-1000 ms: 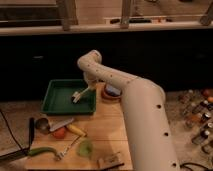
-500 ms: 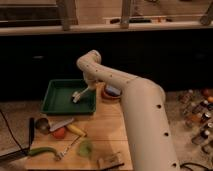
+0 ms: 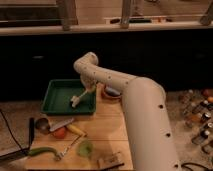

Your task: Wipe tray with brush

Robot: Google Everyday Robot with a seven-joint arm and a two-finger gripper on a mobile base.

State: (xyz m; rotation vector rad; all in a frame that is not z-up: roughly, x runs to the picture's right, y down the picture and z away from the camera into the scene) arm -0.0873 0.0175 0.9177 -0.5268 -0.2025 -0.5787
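Change: the arm [image 3: 127,87], the hand [image 3: 90,89] and the brush [image 3: 80,96] have moved a little left and toward the tray's near side in the last half second.
Hand: above the right half of the tray [image 3: 56,97], close to its right rim, clamped on the upper end of the brush handle.
Brush: slants down and left from the hand, with its whitish head low inside the tray, right of the tray's centre. Contact with the floor cannot be told.
Tray: lies on the bench [image 3: 105,131], at its far left.
Bowl: a reddish bowl [image 3: 111,93] sits just beside the tray's right rim.
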